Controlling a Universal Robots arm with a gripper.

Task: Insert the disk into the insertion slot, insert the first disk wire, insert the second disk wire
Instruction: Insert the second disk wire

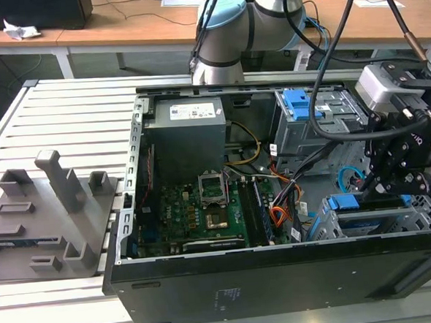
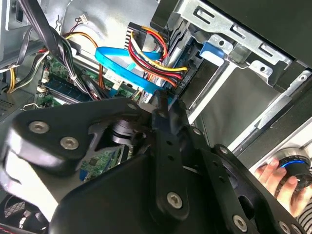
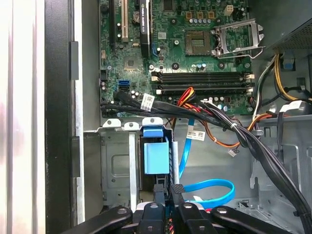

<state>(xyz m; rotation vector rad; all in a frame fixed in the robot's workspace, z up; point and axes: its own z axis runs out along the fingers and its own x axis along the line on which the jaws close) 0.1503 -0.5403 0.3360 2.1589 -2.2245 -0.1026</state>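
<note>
gripper (image 3: 165, 192) at the disk (image 3: 156, 155) in the insertion slot (image 3: 117, 163), fingers seemingly pinching a connector

Layout: open computer case (image 1: 208, 286) on the desk (image 1: 58, 105)

The motherboard (image 1: 197, 214) lies inside the case; the insertion slot (image 1: 424, 218) sits toward the exterior view's right, the pincer (image 1: 392, 183) directly above it, fixture block (image 1: 43, 216) outside, left.

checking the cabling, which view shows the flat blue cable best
The first wrist view: the flat blue cable curves in the open across the case floor. The second wrist view shows a stretch running behind the gripper; the exterior view shows a small loop.
</note>
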